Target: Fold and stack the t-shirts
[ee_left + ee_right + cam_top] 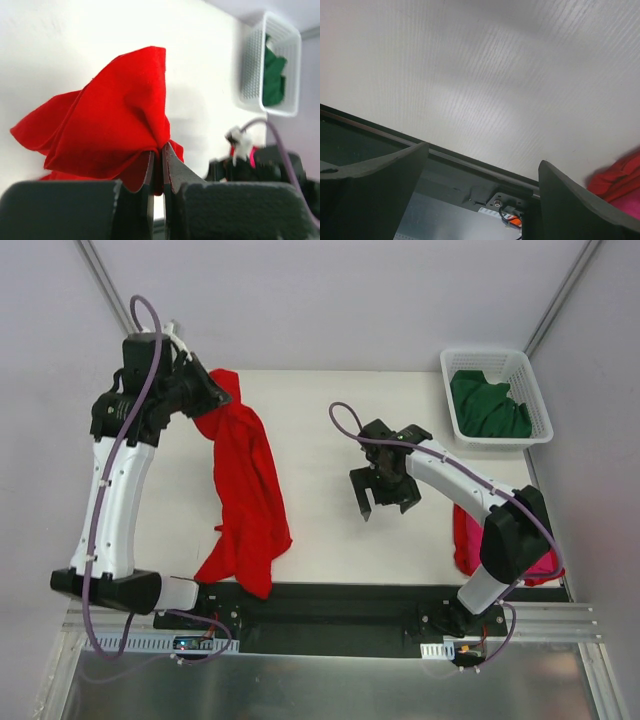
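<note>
From above, the left jaws sit over the far left corner of the counter (330,420), holding up a bunched end of the red t-shirt (245,490). The rest of it trails down toward the near edge, and its lower end lies over the dark strip along that edge. The left wrist view settles the grip: the jaws are pressed together with a fold of red t-shirt (115,120) pinched between them, the cloth puffing up above the tips.

The right jaws hang over the middle of the counter, spread wide and holding nothing. The right wrist view shows no cloth between them, with a scrap of the magenta-pink t-shirt (620,175) at its lower right.

The top view places the magenta-pink t-shirt (466,540) at the near right corner, mostly hidden behind the right arm. The dark green t-shirt (488,405) lies crumpled inside the white lattice basket (455,360) at the far right corner
</note>
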Motion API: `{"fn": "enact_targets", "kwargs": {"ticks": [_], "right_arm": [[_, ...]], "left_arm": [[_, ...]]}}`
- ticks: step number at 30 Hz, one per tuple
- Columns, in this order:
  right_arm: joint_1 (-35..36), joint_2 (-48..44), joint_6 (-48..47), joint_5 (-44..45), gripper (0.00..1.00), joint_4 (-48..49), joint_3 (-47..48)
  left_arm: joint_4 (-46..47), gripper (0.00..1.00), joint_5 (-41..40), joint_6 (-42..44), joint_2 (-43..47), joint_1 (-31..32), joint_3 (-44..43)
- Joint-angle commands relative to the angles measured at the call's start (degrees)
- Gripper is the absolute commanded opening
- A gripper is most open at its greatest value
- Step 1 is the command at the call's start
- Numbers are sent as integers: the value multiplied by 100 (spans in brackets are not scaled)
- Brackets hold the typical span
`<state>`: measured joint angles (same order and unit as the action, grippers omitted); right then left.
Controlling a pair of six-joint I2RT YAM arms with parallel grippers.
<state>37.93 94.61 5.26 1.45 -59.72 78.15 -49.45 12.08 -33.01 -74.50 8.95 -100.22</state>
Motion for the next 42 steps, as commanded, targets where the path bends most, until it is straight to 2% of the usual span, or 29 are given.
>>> {"fn": "enact_targets", "kwargs": {"ticks": [1, 3, 4, 8, 9, 11, 12, 13, 16, 22, 26, 31, 35, 37, 42], "right_arm": [[39, -232, -86, -75, 96, -13, -80], [39, -241, -95, -84, 96, -22, -98], [47, -250, -95, -84, 96, -30, -116], [48, -320, -121, -84, 96, 4, -238], [48, -320, -130, -93, 96, 13, -265], [48, -320, -121, -93, 96, 40, -327], [56, -303, -121, -93, 96, 57, -335], [56, -303, -121, -93, 96, 66, -353], [56, -329, -148, -286, 96, 154, -327], [65, -241, -244, -435, 96, 137, -37], [56, -293, -218, -549, 96, 154, -45], [65, -522, -253, -567, 96, 189, -326], [56, -724, -236, -594, 96, 189, -572], [56, -847, -227, -620, 96, 198, -660], [56, -1041, -218, -620, 96, 180, -819]], "left_arm": [[252, 0, -1075, 559, -345, -16, -1820], [103, 0, -1181, 568, -556, -16, -2131], [68, 0, -1494, 568, -566, -16, -2315], [-108, 0, -2173, 524, -242, -16, -2256], [-265, 24, -2348, 446, -153, -16, -2151], [-284, 95, -2673, 323, 266, -16, -1520], [-276, 99, -2771, 104, 417, -16, -1257], [-276, 99, -2868, -20, 575, -16, -784], [-275, 99, -2922, -354, 954, -16, -315], [14, 99, -2255, -267, 648, -16, -489], [515, 99, -1350, 40, -405, -25, -559], [489, 99, -288, -38, -2283, -218, -954], [393, 99, 687, -231, -3666, -639, -1279], [279, 99, 840, -276, -4262, -693, -1438], [-47, 99, 1077, -197, -4819, -824, -1527]]}}
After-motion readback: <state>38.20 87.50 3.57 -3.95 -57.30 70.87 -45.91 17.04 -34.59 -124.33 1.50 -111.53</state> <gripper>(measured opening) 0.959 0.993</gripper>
